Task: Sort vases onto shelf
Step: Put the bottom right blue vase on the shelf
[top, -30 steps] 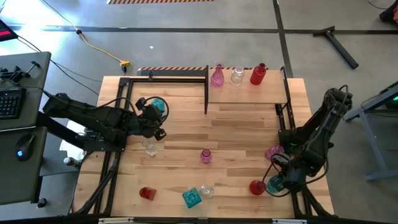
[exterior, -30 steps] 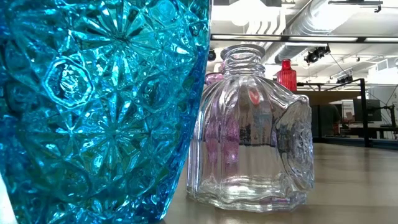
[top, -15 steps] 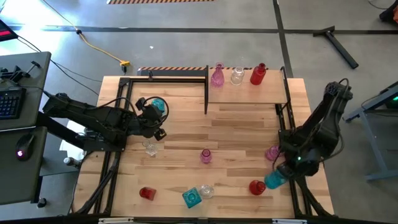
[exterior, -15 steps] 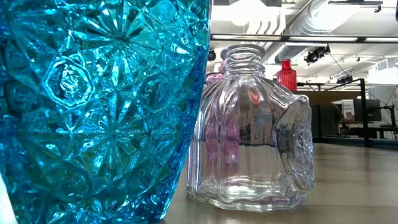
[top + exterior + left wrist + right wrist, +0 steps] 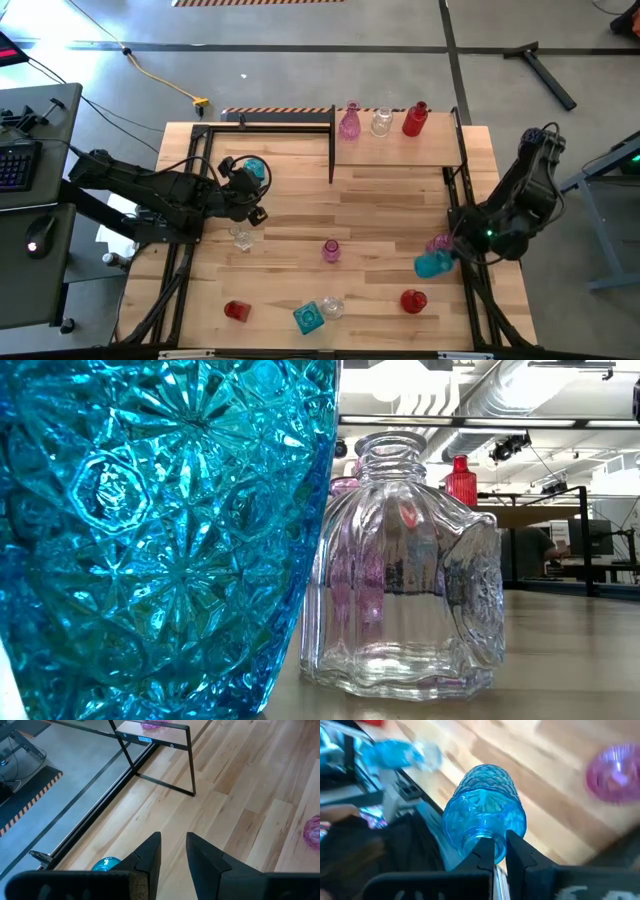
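Observation:
My right gripper is at the table's right side, shut on a teal vase that sticks out toward the table's middle, next to a pink vase. My left gripper hangs open over the left half with nothing between its fingers. Near it are another teal vase and a clear vase. On the shelf at the far right stand a pink vase, a clear vase and a red vase. My right gripper holds the teal vase by the mouth end of its neck, pinched between the two nearly closed fingers. Whether one finger is inside the mouth, I cannot tell. The vase points away from the fingers, tilted on its side and lifted clear of the table.
Loose on the tabletop are a pink vase in the middle, and a red vase, a square teal vase, a clear vase and another red vase along the near edge. The near teal vase and clear vase fill the low view.
My right gripper has risen and drawn back from the near right corner toward the far edge, tipping as it went. It stays shut on the teal vase, which now hangs higher, beside the pink vase and past the red one.

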You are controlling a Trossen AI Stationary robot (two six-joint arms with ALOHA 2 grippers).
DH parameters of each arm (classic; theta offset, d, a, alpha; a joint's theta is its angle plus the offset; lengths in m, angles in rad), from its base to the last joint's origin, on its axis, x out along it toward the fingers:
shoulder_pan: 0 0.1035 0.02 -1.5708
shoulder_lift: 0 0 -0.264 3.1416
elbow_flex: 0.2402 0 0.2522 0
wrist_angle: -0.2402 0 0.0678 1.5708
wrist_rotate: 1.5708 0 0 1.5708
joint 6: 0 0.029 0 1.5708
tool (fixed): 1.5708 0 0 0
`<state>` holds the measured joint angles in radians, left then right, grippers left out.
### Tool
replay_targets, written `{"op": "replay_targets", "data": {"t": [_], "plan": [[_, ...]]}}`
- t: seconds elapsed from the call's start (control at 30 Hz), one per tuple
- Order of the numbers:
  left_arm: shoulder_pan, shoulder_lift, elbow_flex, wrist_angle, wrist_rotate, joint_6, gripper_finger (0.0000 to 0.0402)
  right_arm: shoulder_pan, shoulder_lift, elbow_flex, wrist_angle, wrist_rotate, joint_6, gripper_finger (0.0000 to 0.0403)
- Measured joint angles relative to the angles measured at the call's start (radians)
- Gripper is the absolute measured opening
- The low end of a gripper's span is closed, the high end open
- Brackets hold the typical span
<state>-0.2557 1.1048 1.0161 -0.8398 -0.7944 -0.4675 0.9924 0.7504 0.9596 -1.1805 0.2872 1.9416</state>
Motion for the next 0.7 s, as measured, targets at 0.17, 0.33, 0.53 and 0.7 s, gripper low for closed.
{"op": "replay_targets", "data": {"t": [0.17,0.33,0.53,0.7], "plan": [[0.0,0.0,0.0,0.0,0.0,0.0,0.0083,-0.048,-0.014,0.0,0.0,0.094,-0.064,0.0],[0.0,0.0,0.0,0.0,0.0,0.0,0.0083,-0.134,-0.014,0.0,0.002,0.11,-0.128,0.0],[0.0,0.0,0.0,0.0,0.0,0.009,0.0083,-0.233,-0.021,0.0,0.008,0.114,-0.204,0.0],[0.0,0.0,0.0,0.0,0.0,0.009,0.0083,-0.33,-0.032,0.0,0.009,0.205,-0.247,0.0]]}}
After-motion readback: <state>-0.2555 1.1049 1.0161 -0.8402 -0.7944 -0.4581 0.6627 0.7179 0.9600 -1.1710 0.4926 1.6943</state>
